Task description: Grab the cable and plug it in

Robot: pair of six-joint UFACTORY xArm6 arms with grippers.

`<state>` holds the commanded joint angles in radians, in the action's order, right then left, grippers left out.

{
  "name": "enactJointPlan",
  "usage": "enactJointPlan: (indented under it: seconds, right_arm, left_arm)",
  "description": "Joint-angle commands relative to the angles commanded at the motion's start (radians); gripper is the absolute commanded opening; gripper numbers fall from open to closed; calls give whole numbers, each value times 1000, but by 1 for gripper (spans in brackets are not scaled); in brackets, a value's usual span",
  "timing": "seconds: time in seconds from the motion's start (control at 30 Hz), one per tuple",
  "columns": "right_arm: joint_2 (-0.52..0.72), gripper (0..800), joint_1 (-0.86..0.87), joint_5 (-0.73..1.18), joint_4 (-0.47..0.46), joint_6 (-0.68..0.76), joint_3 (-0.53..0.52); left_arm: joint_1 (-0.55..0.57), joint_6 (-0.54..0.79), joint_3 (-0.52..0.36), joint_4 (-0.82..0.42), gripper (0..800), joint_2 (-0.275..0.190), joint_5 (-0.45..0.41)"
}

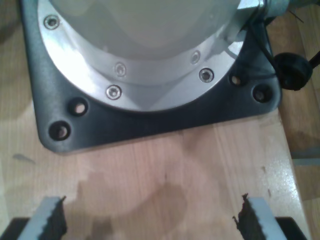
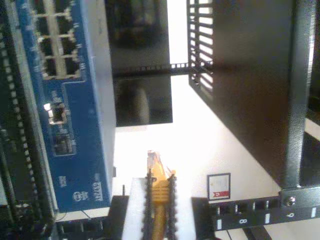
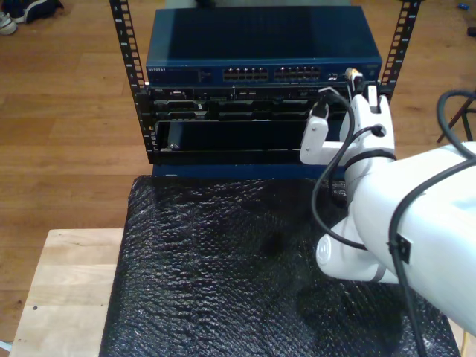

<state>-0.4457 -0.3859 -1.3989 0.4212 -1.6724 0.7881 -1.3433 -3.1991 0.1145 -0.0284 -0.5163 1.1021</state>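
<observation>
My second gripper was clamped on the cable, its clear plug poking out past the jaws, low centre in the second wrist view. Plug sat just off the blue network switch, not touching; switch ports apart from it. In the exterior view, the cable tip was in the upper right of the frame, right by the switch face in the rack. My first gripper was spread wide, nothing between the jaws, over the wooden table near an arm base plate.
</observation>
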Motion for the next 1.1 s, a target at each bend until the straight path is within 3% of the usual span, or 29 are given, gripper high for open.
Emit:
enactJointPlan:
  seconds: [1.1]
  right_arm:
    - [-189, 0, -17, 28, 3, 3, 210]
  left_arm:
    - [0, 0, 0, 0, 800, 0, 0]
